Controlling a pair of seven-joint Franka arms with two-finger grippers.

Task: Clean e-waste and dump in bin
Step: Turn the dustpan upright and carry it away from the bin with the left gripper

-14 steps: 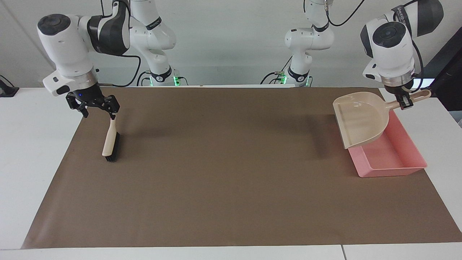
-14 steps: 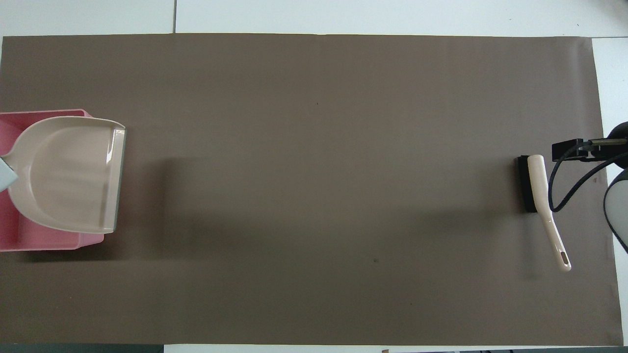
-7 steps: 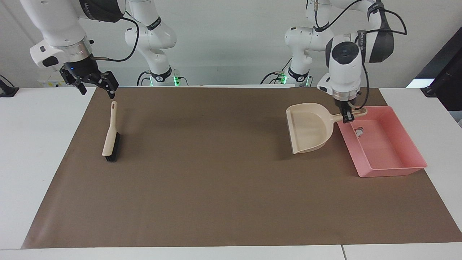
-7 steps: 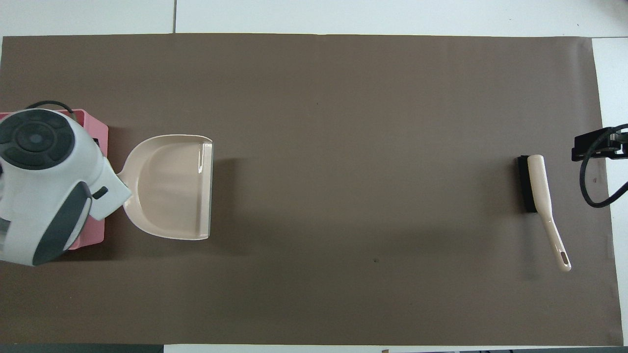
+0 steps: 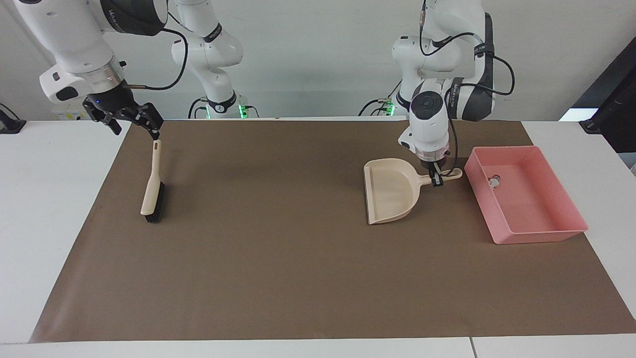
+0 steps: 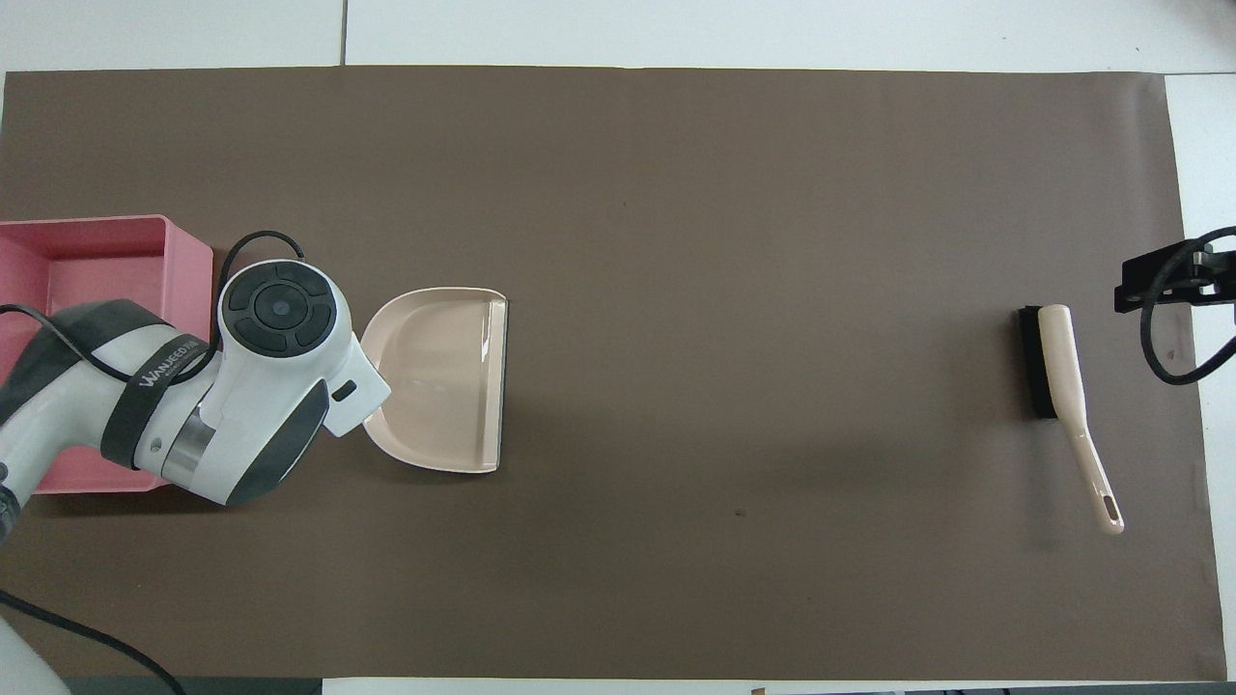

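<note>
The pink bin [image 5: 541, 234] sits at the left arm's end of the table and also shows in the overhead view [image 6: 106, 234]. A tiny white piece of e-waste [image 5: 493, 182] lies inside it; I cannot make out the dark cylinder. My left gripper [image 5: 436, 178] is shut on the handle of the beige dustpan [image 5: 392, 196], which is low on the mat beside the bin. The dustpan [image 6: 444, 376] looks empty from above. My right gripper [image 5: 131, 124] is open and empty, raised over the handle end of the brush [image 5: 151, 191].
A brown mat [image 5: 298, 258] covers most of the white table. The brush [image 6: 1057, 376] lies flat at the right arm's end. The left arm's wrist [image 6: 270, 386] covers part of the bin and the dustpan handle from above.
The left arm carried the dustpan from over the bin down to the mat beside it, toward the table's middle. The right gripper rose. E-waste now shows in the bin.
</note>
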